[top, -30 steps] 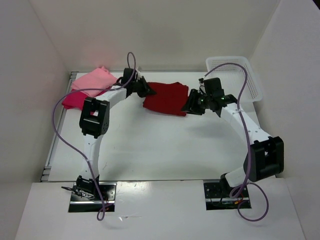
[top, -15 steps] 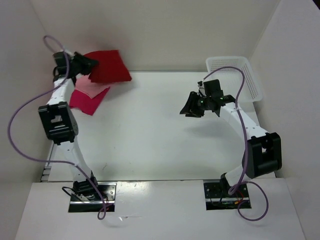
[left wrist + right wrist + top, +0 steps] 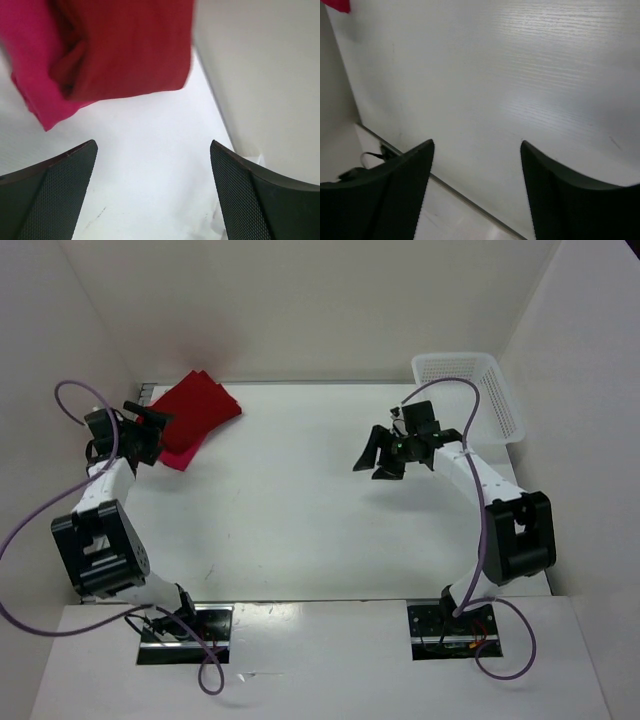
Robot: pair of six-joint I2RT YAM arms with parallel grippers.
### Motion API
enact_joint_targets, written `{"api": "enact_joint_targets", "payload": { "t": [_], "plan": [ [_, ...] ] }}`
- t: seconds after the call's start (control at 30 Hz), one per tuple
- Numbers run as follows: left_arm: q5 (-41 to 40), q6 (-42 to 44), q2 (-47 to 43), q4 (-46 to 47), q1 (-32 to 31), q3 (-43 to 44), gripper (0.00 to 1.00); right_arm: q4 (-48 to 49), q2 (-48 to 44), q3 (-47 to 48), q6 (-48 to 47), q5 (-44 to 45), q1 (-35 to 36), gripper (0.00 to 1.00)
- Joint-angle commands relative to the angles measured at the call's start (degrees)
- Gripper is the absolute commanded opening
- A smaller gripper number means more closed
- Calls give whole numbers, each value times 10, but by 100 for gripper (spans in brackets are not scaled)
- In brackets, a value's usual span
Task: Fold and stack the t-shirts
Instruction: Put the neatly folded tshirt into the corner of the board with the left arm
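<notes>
The dark red t-shirt (image 3: 125, 50) is set on the bright pink t-shirt (image 3: 35, 95), just ahead of the left fingers (image 3: 60, 185), which are spread wide and empty. The right fingers (image 3: 395, 190) are spread empty too. Stacking seems done; next, both arms can be drawn back.

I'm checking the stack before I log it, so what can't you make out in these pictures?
- Top view: the maroon shirt covers the pile; only a magenta shirt edge shows, so anything else beneath is hidden.
- Left wrist view: both shirts are cut by the top edge and blurred; folds unclear.
- Right wrist view: a red scrap at the corner, cut by the edge; which shirt, cannot tell.
</notes>
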Motion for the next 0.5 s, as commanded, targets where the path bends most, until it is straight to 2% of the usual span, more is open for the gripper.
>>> {"api": "enact_joint_targets", "payload": {
  "t": [0.0,0.07,0.2,0.27,0.47],
  "plan": [
    [-5,44,-71,-16,5,-37,100,31,14,-7,-2,4,-3,80],
    [16,61,-95,-32,-1,-58,100,31,20,-7,-2,11,3,99],
    [50,115,-127,-88,-18,-91,100,37,20,-13,3,53,19,100],
    [50,134,-148,-113,-18,-102,100,37,36,-13,3,44,27,100],
    [71,157,-178,-120,-18,-87,100,42,55,-2,3,33,54,100]
  ]
}}
